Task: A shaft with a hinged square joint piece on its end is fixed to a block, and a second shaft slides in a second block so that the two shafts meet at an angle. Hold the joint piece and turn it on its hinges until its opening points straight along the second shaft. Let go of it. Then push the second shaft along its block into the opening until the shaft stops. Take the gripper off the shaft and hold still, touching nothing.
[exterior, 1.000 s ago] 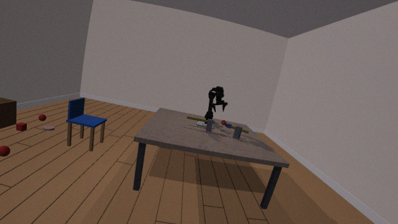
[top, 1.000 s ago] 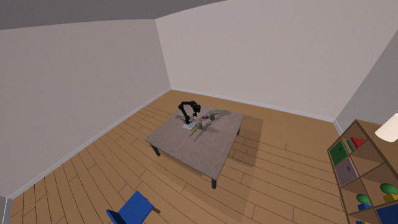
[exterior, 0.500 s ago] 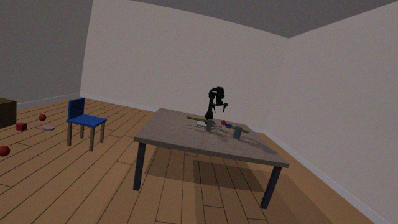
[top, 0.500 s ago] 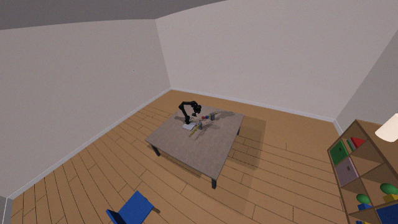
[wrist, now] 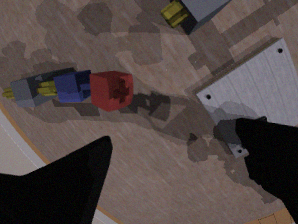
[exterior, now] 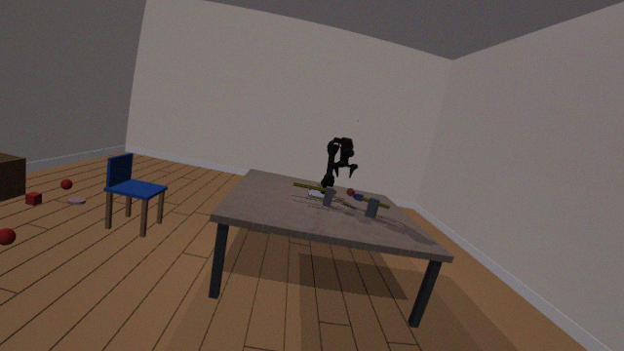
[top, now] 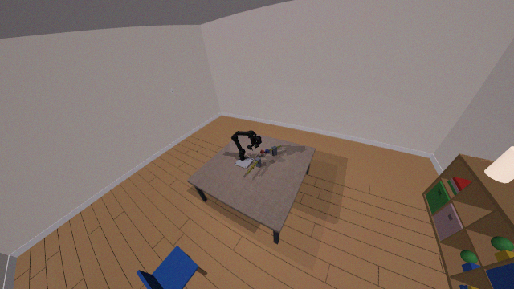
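Wrist view, w/ top and exterior as backup: red joint piece (top: pixel 263 152) (exterior: pixel 350 192) (wrist: pixel 105 92), qty 1, cross-shaped opening, hinged via blue yoke (top: pixel 267 151) (exterior: pixel 358 197) (wrist: pixel 70 88) to fixed yellow shaft (top: pixel 279 147) (exterior: pixel 381 205) (wrist: pixel 47 89), which sits in gray support block (top: pixel 275 151) (exterior: pixel 371 208) (wrist: pixel 27 93). Opening looks approx. in line w/ its own shaft; likely needs turning.

Sliding yellow shaft (top: pixel 250 168) (exterior: pixel 310 186) (wrist: pixel 175 14): qty 1, in second gray block (top: pixel 259 162) (exterior: pixel 329 197) (wrist: pixel 202 12), end apart from joint piece; not inserted.

Risks, your side: (a) off-center descent, a finger hits the red piece & swings it the wrong way; (b) poor grip, piece slips mid-turn; (c) rough release, hinges drift, opening off-axis; (d) angle or cross mismatch, shaft jams at the rim; (e) low wrist, you clip a block.

Black gripper (top: pixel 253 148) (exterior: pixel 344 175) (wrist: pixel 173 133): fingers wide, nothing held, tips pointing down above table (top: pixel 233 193) (exterior: pixel 273 219) (wrist: pixel 165 190), clear of joint piece. Arm (top: pixel 238 144) (exterior: pixel 331 161): lower link up from base, elbow high, forearm approx. level, wrist bent down.
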